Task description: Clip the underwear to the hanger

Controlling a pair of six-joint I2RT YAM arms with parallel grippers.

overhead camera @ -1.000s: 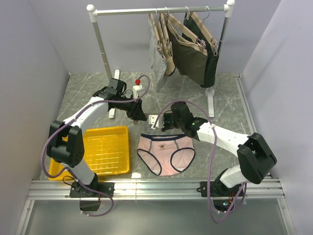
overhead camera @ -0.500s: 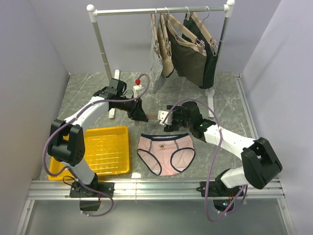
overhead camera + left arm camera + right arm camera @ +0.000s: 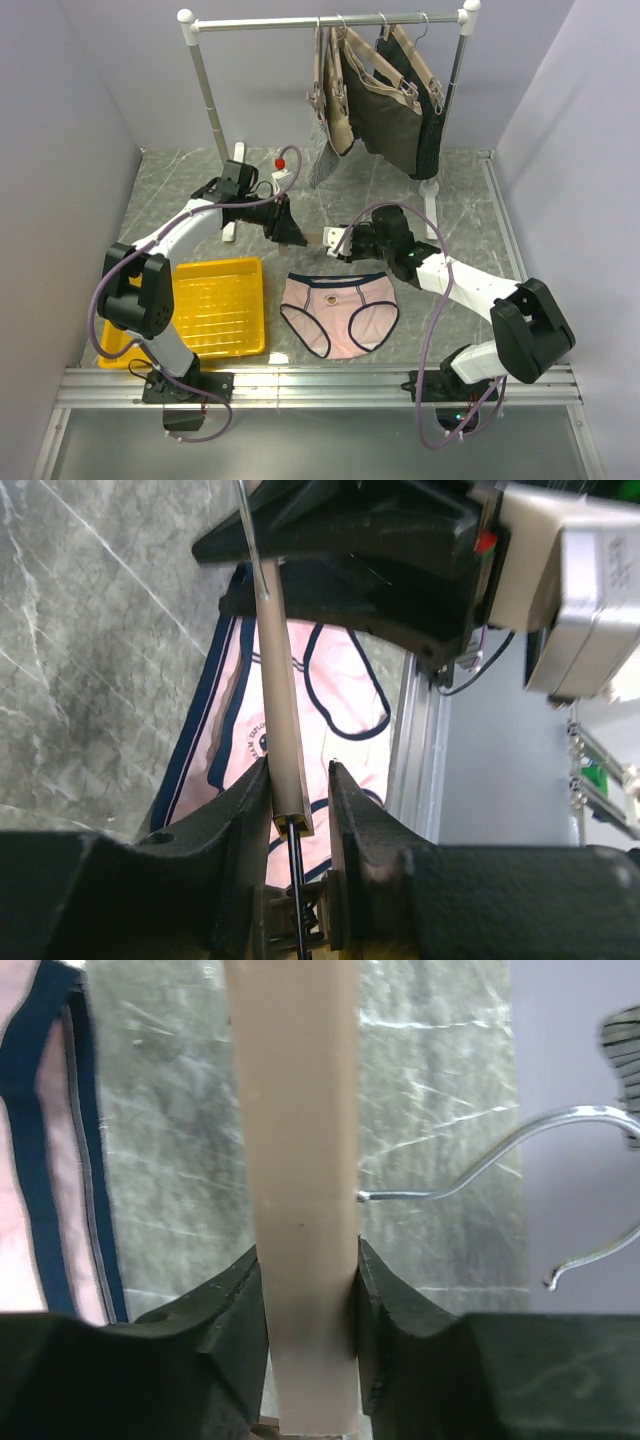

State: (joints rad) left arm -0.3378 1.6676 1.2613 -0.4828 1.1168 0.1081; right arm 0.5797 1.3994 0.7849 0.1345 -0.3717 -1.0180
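Right now both grippers are holding the hanger (image 3: 318, 238) between them, above the table. The left gripper (image 3: 291, 233) is pinching one end of it and the right gripper (image 3: 346, 243) is pinching the other, so the two tools are facing each other, near but apart. At the left wrist, the fingers (image 3: 243, 820) are pressing on either side of the tan hanger (image 3: 279, 710). At the right wrist, the fingers (image 3: 225, 1330) are clamping it the same way, and the wire hook (image 3: 480, 1165) is curving off to one side beyond them. The underwear (image 3: 340, 312) is lying flat (waistband toward the tools) just nearward of both grippers. A yellow tray (image 3: 215, 305) is sitting beside the left arm, and a garment rack (image 3: 330, 20) is standing beyond both grippers.
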